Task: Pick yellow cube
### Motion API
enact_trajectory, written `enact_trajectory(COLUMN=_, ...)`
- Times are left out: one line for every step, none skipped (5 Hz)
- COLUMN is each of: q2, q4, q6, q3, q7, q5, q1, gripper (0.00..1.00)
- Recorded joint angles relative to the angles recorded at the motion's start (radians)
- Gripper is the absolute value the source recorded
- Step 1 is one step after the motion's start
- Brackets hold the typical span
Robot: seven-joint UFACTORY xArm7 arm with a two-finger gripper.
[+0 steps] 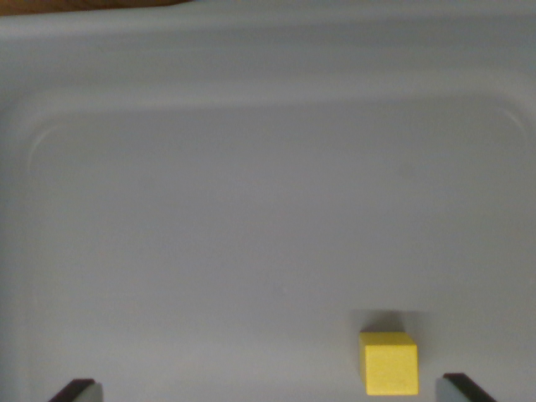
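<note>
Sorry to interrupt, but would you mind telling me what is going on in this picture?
A robot arm is going after a yellow cube that sits on the floor of a grey tray. The wrist view shows the gripper open, its two fingertips at the bottom corners of the picture. The cube lies between them, much closer to the fingertip on the wrist view's right, and neither touches it. Nothing is grasped yet.

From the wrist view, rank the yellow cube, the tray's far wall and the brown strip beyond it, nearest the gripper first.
1. Yellow cube: between the open fingertips of the gripper, towards the view's right.
2. Tray's far wall: across the top.
3. Brown strip: top left, beyond the tray.
</note>
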Motion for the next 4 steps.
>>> enact_trajectory(q2=0.001, q4=-0.006, q6=-0.007, q3=-0.001, q7=-0.003, q5=0.0005, q1=-0.0008, gripper=0.0)
enact_trajectory(q2=0.001, q4=-0.006, q6=-0.007, q3=-0.001, q7=-0.003, q5=0.0005, q1=-0.0008, gripper=0.0)
enact_trajectory(q2=0.003, q4=-0.019, q6=-0.02, q3=-0.003, q7=-0.008, q5=0.0015, q1=-0.0024, gripper=0.0)
enact_trajectory(q2=0.003, q4=-0.019, q6=-0.02, q3=-0.003, q7=-0.008, q5=0.0015, q1=-0.0024, gripper=0.0)
